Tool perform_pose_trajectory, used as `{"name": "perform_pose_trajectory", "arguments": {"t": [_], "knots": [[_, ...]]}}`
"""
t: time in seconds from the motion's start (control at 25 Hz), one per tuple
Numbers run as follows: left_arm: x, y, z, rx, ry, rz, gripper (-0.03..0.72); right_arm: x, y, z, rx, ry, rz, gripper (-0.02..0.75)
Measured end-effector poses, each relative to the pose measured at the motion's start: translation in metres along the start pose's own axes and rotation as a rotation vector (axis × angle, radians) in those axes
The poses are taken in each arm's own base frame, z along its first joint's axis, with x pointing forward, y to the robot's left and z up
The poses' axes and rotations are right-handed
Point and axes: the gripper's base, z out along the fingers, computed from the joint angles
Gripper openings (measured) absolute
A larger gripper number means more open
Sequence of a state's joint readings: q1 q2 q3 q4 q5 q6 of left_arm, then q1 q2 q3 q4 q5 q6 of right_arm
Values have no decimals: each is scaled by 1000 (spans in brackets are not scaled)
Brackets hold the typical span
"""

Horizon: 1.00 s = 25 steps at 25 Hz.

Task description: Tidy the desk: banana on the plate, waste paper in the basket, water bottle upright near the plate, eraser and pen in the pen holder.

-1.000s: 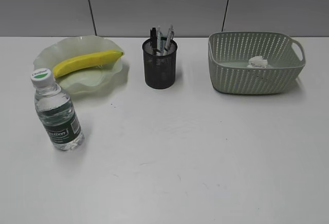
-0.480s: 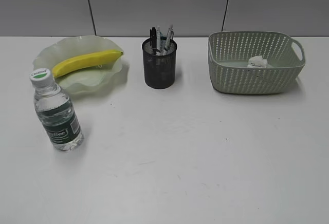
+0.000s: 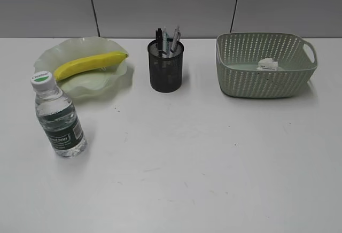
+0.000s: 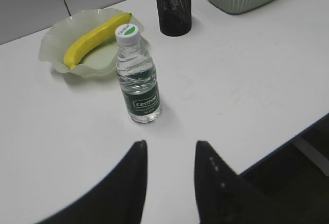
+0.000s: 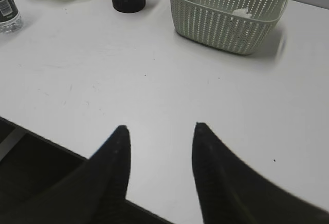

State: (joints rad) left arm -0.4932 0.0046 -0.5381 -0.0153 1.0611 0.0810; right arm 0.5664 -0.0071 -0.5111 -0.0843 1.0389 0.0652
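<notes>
Both tools parted and empty at the near bench edge: left tool (image 4: 168, 149), right tool (image 5: 160, 131). Clear green-labelled water bottle (image 3: 57, 116) upright, near-left. Far edge: yellow banana (image 3: 90, 64) on ruffled pale green plate (image 3: 120, 75); black mesh pen holder (image 3: 166, 70), contents indistinct; white paper wad (image 3: 267, 64) half-hidden in sage perforated basket (image 3: 251, 79).

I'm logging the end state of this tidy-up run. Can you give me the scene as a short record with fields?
banana: lying on the plate
water bottle: upright on the desk, just in front of the plate
pen holder: holds pens; eraser not visible
waste paper: inside the basket
left gripper: open, empty
right gripper: open, empty
</notes>
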Motion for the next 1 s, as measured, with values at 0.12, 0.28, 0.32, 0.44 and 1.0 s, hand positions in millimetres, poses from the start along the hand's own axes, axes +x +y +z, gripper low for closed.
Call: {"name": "perform_pose_trajectory", "arguments": {"t": [0.12, 0.28, 0.32, 0.44, 1.0], "knots": [[0, 0, 0, 0, 0, 0, 237, 0, 0, 0, 0, 0, 0, 330], [1, 0, -1, -25, -8, -12, 237, 0, 0, 1, 7, 4, 3, 330], [1, -1, -1, -52, -7, -25, 237, 0, 0, 1, 21, 7, 9, 330], [0, -2, -1, -160, 1, -75, 237, 0, 1, -1, 129, 3, 59, 330], [0, -4, 0, -408, 16, -190, 237, 1, 3, -2, 424, 5, 195, 330]]}}
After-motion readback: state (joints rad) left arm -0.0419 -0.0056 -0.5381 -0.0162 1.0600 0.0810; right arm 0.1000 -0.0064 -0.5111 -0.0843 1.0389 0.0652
